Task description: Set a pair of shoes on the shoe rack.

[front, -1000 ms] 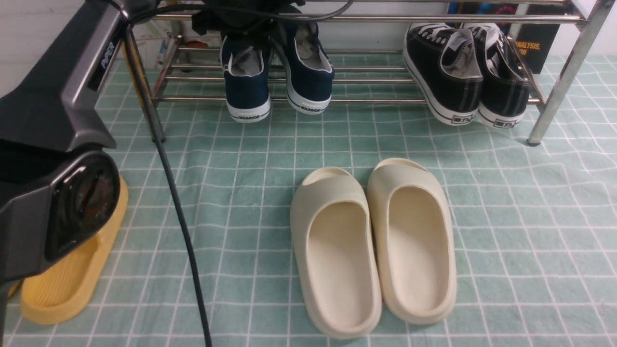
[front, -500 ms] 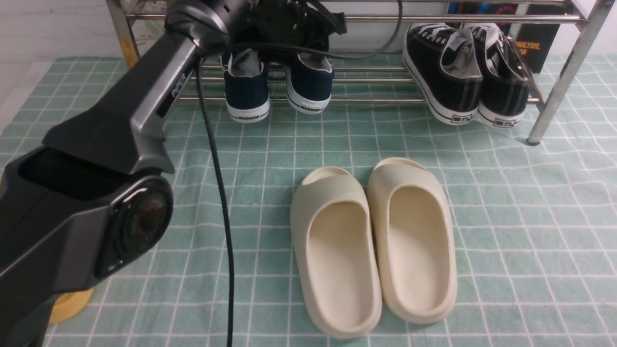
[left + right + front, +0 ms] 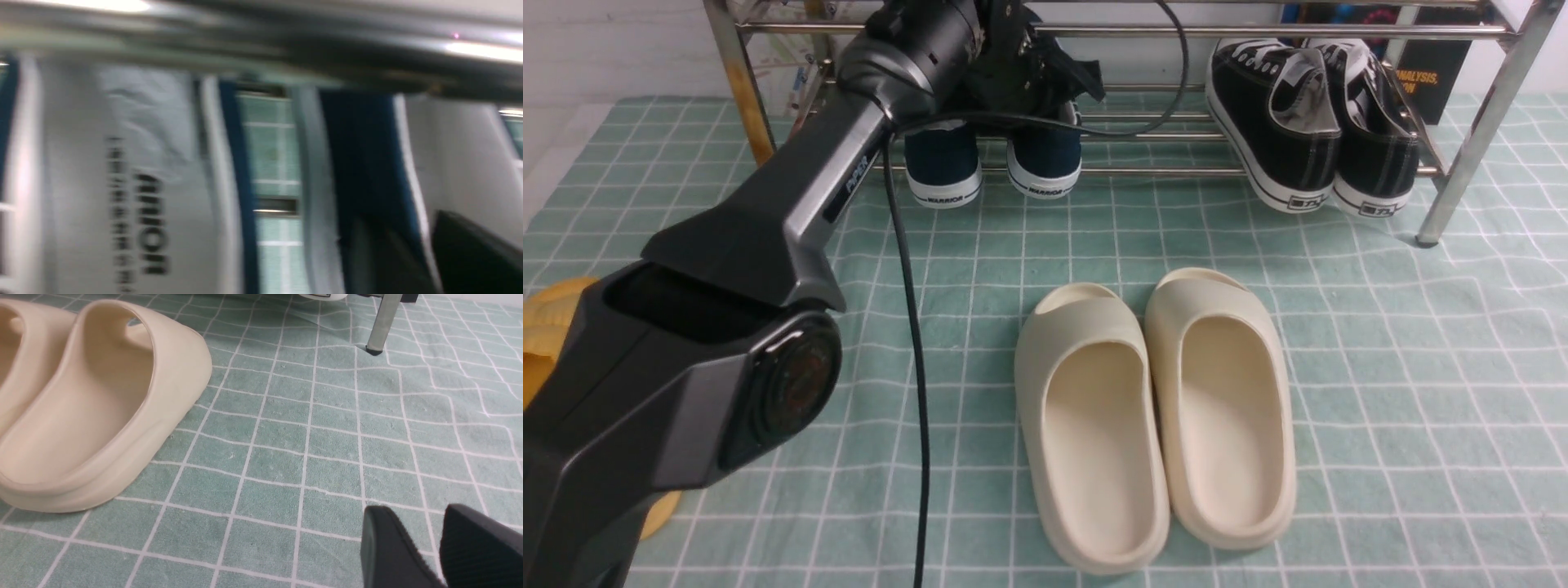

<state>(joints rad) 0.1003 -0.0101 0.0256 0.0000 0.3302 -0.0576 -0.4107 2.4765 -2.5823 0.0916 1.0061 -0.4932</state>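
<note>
The pair of shoes sits on the low rails of the shoe rack point(image 3: 1176, 33): left navy shoe point(image 3: 943, 167) and right navy shoe point(image 3: 1045, 163), heels toward me. My left arm reaches over them and its wrist point(image 3: 1013, 57) hides their openings. In the blurred left wrist view, my left gripper point(image 3: 398, 218) straddles the side wall of the right navy shoe point(image 3: 359, 155), one finger inside and one outside, closing on it. The other shoe's grey printed insole point(image 3: 122, 183) lies beside it. My right gripper point(image 3: 412, 510) hangs open over bare cloth, holding nothing.
Black lace-up sneakers point(image 3: 1307, 122) fill the rack's right end. Two cream slides point(image 3: 1152, 408) lie mid-cloth, close to my right gripper's side point(image 3: 102, 404). A yellow slide point(image 3: 547, 327) peeks out behind my left arm. A black cable point(image 3: 915, 367) hangs down. The rack leg point(image 3: 382, 326) stands ahead.
My left arm has swung right and lower over the rack. The right navy shoe has gone from tilted to level beside its mate, heel slightly nearer me. The left jaws have narrowed a little.
</note>
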